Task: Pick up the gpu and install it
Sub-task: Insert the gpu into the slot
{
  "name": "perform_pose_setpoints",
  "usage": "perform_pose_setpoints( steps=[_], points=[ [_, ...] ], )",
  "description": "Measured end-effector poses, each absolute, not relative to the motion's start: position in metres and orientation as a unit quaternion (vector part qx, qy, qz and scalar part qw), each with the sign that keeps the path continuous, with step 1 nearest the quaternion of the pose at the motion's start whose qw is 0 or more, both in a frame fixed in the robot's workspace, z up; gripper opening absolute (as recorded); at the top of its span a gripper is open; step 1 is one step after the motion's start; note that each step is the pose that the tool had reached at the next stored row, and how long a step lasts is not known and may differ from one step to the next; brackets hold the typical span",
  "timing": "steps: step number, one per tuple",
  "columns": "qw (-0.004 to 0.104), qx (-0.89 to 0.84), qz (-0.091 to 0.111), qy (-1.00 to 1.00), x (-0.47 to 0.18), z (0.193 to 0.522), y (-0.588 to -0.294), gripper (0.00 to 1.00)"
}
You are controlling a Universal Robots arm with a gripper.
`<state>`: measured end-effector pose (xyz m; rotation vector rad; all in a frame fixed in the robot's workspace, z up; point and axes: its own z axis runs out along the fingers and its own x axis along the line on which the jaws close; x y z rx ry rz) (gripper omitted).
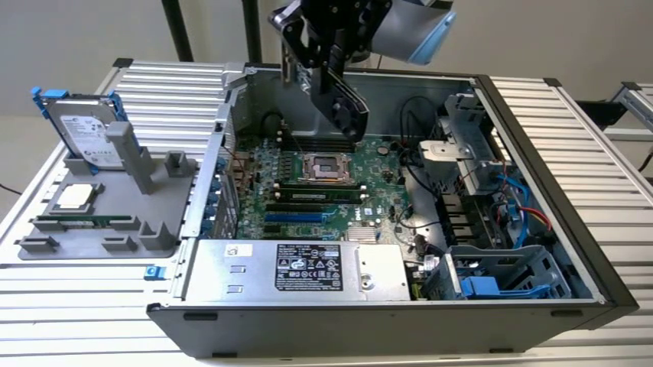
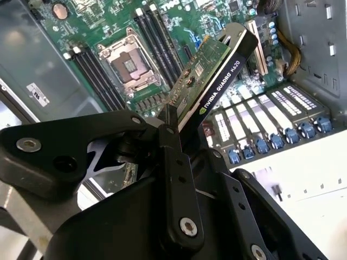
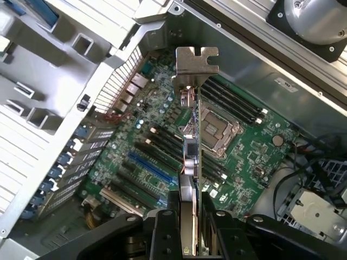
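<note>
Black metal gripper [image 2: 174, 129] is pinching the gpu [image 2: 217, 76], a small flat card with a green circuit board on one face, a black cooler shroud on the other and a silver end bracket [image 3: 196, 64], by the middle of the card. The card is hanging tilted in the upper middle of the exterior view, above the green motherboard [image 1: 306, 191] and touching nothing else. It appears to be hovering over the square silver processor socket [image 1: 324, 166], apart from the long blue expansion slot [image 1: 298, 218] lower in that frame. Doing this step well likely means a firm clamp, squaring the card's lower edge with a slot, and turning the bracket toward the slotted rear wall [image 1: 219, 183] at the exterior view's left of the open grey computer case [image 1: 357, 329].
</note>
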<state>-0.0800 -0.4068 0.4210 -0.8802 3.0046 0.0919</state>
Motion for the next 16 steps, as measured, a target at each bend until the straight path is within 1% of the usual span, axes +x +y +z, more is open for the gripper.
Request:
perform_pose_setpoints(
  steps=[16],
  points=[
    [0.003,-0.346,0.030,0.938,-0.0800,0.4210,-0.4068,0.00]
  ],
)
